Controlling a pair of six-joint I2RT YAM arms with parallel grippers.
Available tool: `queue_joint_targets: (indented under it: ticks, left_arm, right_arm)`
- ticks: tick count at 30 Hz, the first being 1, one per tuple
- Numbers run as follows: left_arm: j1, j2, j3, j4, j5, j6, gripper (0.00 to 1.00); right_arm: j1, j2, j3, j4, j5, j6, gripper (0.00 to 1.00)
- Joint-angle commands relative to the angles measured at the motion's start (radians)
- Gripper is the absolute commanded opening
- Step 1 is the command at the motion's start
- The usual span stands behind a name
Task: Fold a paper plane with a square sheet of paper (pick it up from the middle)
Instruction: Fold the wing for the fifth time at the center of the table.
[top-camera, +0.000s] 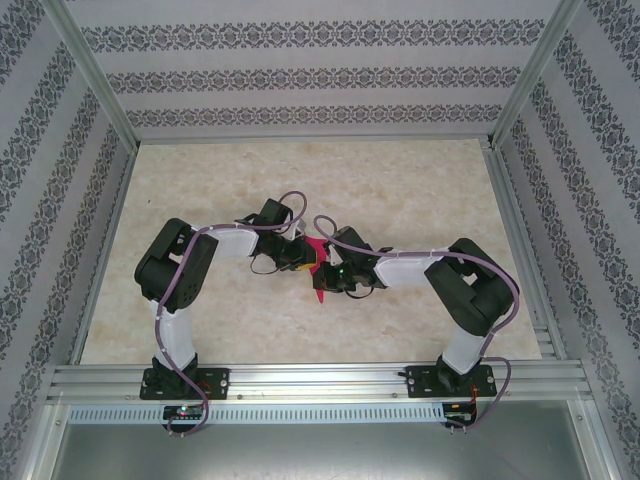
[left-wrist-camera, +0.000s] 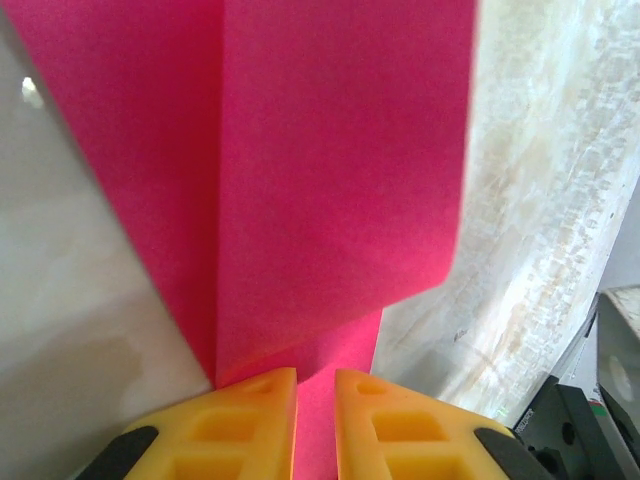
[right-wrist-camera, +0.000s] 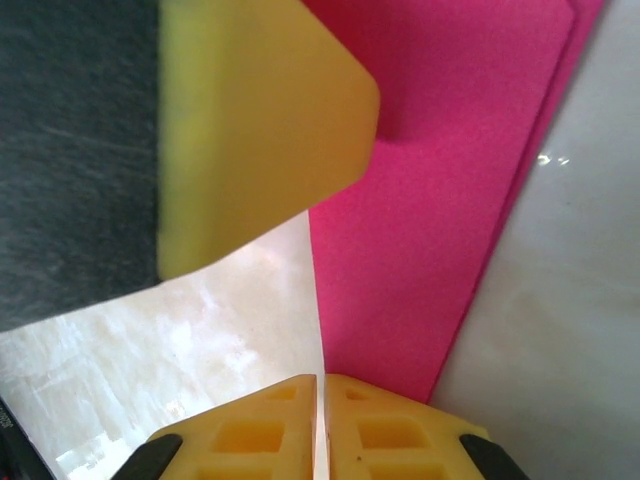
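Yellow-tipped left gripper (left-wrist-camera: 316, 385) at frame bottom is part open over the half-folded pink sheet (left-wrist-camera: 340, 180), right gripper (right-wrist-camera: 322, 388) looks clamped on its edge, mid-frame from above, so any uneven tug could tear it or fold it crooked.

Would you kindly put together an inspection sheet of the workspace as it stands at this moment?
Surface: beige marbled table top, flat and evenly lit.
Job's things: pink paper sheet, partly folded with a lengthwise crease, between the two grippers near the table's middle.
Clutter: nothing seen.
Grippers: left gripper part open over the paper; right gripper shut, the paper's edge running into its jaws.
Cables: purple cables run along both arms and loop at the wrists.
Surroundings: patterned walls on three sides; aluminium rail at the near edge.
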Motion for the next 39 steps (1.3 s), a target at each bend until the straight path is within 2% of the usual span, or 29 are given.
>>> queue_joint_targets:
  ticks: [1, 9, 20, 26, 39]
  left_arm:
    - [0.005, -0.002, 0.036, -0.021, 0.010, 0.037, 0.19]
    - [0.010, -0.060, 0.059, -0.043, -0.014, 0.136, 0.19]
    - [0.009, -0.119, -0.053, 0.058, 0.031, 0.257, 0.21]
    - [-0.016, -0.090, -0.093, 0.124, 0.075, 0.280, 0.21]
    - [-0.030, -0.043, -0.081, 0.160, 0.073, 0.279, 0.20]
  right_arm:
    - [0.015, 0.029, -0.031, -0.029, -0.012, -0.031, 0.11]
    - [-0.001, -0.012, -0.088, -0.139, -0.029, -0.138, 0.11]
    - [-0.055, -0.073, -0.123, -0.169, -0.077, -0.185, 0.12]
    - [-0.060, -0.060, -0.118, -0.167, -0.084, -0.178, 0.13]
    - [-0.062, -0.031, -0.097, -0.182, -0.089, -0.177, 0.13]
